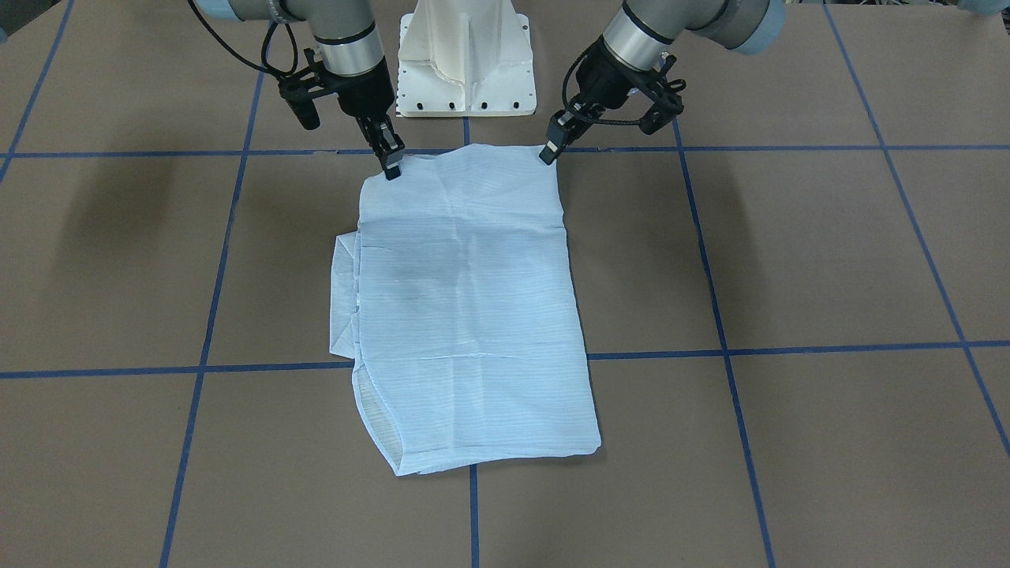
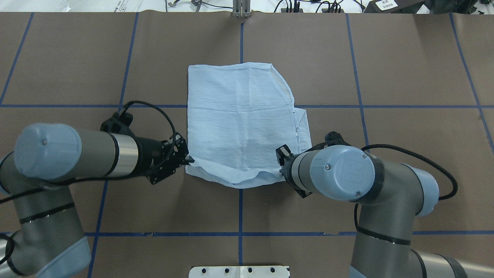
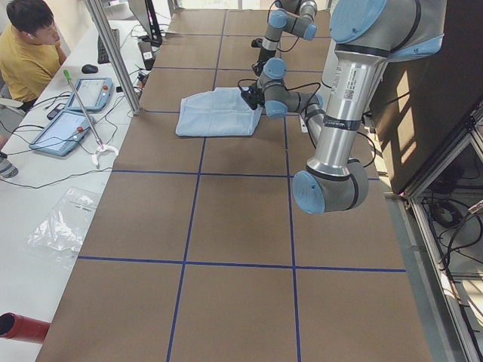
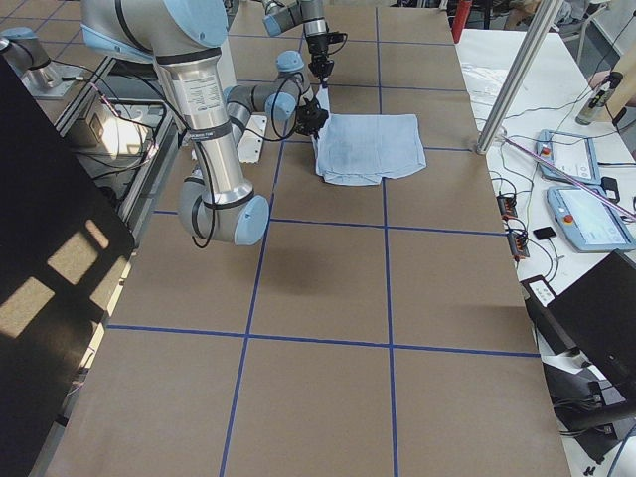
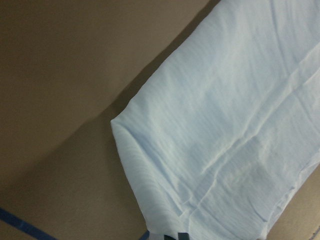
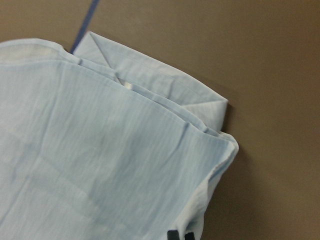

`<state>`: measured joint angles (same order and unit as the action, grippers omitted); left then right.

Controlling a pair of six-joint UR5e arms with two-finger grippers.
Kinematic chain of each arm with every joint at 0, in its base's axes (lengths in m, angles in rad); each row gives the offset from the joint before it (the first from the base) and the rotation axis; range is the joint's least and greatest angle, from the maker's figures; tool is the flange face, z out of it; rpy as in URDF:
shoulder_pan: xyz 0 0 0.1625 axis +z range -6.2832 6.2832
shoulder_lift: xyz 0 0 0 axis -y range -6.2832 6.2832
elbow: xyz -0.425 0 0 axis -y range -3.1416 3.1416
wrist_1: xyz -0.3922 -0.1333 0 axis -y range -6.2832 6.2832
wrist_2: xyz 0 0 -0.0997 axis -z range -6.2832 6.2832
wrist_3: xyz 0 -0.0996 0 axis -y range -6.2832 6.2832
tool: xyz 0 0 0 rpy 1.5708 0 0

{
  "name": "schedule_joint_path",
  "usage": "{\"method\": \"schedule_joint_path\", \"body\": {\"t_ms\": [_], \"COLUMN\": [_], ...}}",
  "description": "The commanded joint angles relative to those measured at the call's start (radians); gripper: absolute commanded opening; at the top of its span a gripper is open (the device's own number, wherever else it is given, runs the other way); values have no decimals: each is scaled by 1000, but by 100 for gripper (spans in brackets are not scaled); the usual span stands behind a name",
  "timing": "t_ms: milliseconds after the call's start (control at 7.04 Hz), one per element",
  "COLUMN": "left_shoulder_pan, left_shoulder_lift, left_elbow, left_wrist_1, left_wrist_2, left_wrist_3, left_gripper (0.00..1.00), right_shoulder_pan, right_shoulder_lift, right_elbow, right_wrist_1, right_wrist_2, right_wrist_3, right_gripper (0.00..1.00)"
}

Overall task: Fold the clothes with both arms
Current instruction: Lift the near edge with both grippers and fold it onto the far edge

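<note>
Overhead exterior shows you the pale blue shirt [image 2: 239, 127] folded into a rough rectangle at the middle of the brown table [image 2: 405, 58], lying across the blue tape lines [image 2: 405, 106]. On the edge nearest the robot, the left gripper [image 1: 548, 153] has its fingers clenched on the shirt's left corner. The right gripper [image 1: 392, 169] pinches the right corner the same way. Between them that near edge sags in a shallow curve. A folded under-layer sticks out along the shirt's right side.

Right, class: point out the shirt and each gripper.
shirt [image 1: 465, 315]: front-facing view, cloth's middle.
left gripper [image 1: 547, 155]: front-facing view, between fingertips.
right gripper [image 1: 392, 168]: front-facing view, between fingertips.
</note>
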<state>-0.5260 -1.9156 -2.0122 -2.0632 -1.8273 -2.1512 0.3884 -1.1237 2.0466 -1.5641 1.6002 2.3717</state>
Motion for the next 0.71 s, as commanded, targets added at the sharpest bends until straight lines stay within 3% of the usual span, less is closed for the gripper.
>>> {"method": "schedule_joint_path", "body": {"t_ms": [0, 284, 568], "left_shoulder_pan": [-127, -225, -271], "left_shoulder_lift": [-132, -238, -310], "left_elbow": [175, 370, 583], "left_wrist_1": [20, 8, -148], "left_wrist_2": [-27, -27, -26], "left_wrist_3": [100, 221, 247], "left_gripper": [0, 0, 0], "right_shoulder_pan": [145, 260, 341], "right_shoulder_lift": [95, 253, 433], "right_elbow": [-122, -369, -691], "right_wrist_1": [9, 19, 114], "right_wrist_2": [59, 163, 226], "right_wrist_3": [-84, -196, -285], "right_gripper": [0, 0, 0]}}
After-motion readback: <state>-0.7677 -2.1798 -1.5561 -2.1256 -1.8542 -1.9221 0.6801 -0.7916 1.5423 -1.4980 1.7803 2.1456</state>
